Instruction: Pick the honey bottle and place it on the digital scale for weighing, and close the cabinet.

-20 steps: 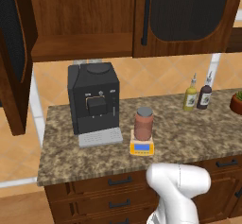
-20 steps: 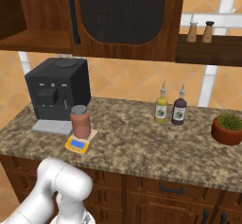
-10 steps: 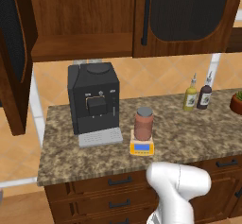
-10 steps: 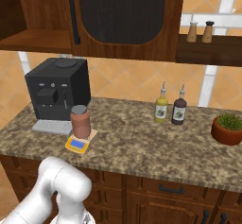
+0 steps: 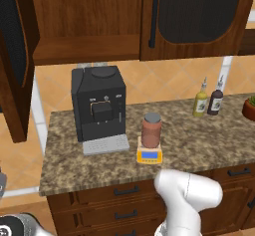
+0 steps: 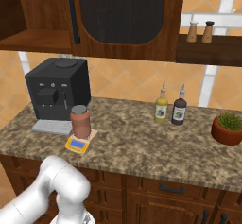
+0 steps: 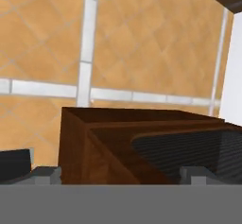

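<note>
The honey bottle (image 5: 151, 129) (image 6: 80, 121) stands upright on the yellow digital scale (image 5: 149, 156) (image 6: 78, 145) on the counter, in front of the coffee machine. The cabinet's right door (image 5: 199, 11) (image 6: 123, 10) is closed, while its left door (image 5: 15, 65) stands swung open and the shelf behind it is bare. In the hand view my gripper (image 7: 120, 176) is open. A lower corner of the open door (image 7: 142, 147) shows between its two tips, with tiled wall behind. Whether the tips touch the door I cannot tell.
A black coffee machine (image 5: 98, 103) (image 6: 57, 93) sits at the counter's left. A yellow bottle (image 6: 161, 106) and a dark bottle (image 6: 179, 108) stand by the wall, with a potted plant (image 6: 228, 128) to their right. Drawers (image 5: 124, 192) run under the counter.
</note>
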